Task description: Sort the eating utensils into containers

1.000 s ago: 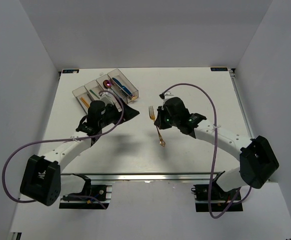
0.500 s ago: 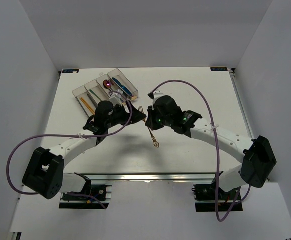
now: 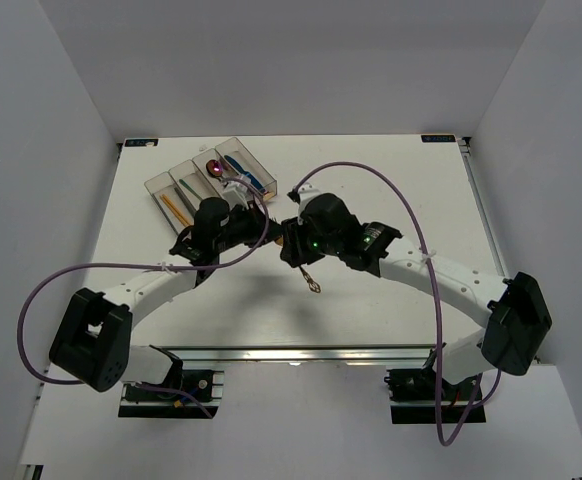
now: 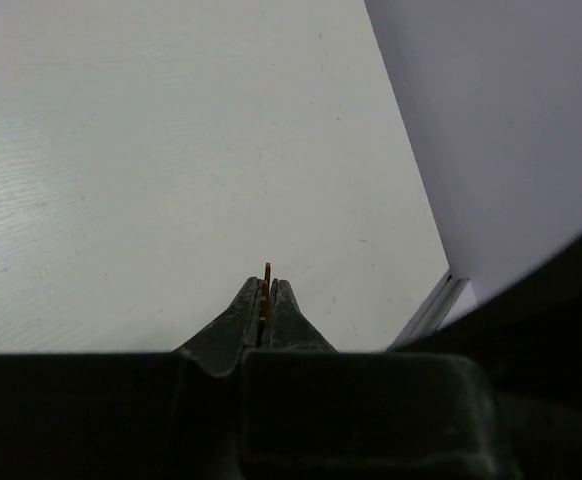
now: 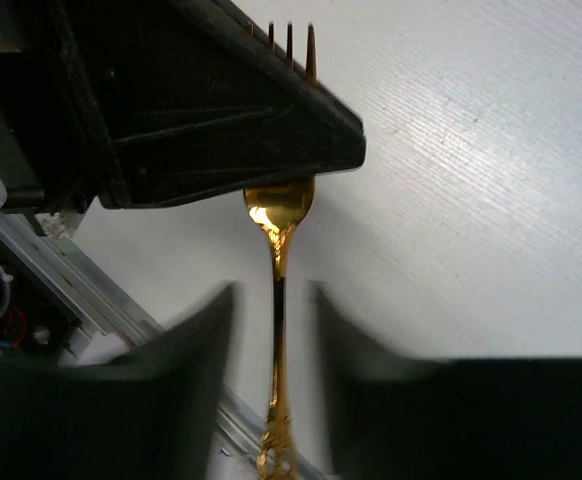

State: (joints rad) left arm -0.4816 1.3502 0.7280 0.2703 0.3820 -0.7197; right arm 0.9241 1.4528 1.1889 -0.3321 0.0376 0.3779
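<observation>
Now that the slim gold metal fork [image 5: 277, 215] is changing hands in the air just beside the row of clear-grey plastic bins [image 3: 159, 187], your left tool [image 4: 265, 300] is clamping its head. Your right tool [image 5: 273, 310] is spreading off the handle, so binning is coming next.

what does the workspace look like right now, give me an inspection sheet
surface: white table, no spills seen
job's things: gold fork held between the two arms; row of bins at the far left holds a blue knife, a copper-brown spoon and orange chopsticks
clutter: nothing seen
grippers: left gripper shut on the fork near its head; right gripper open, fingers either side of the handle with gaps
cables: purple cables loop off each arm, away from the fork
surroundings: white walls around the table, metal rail at the near edge
</observation>
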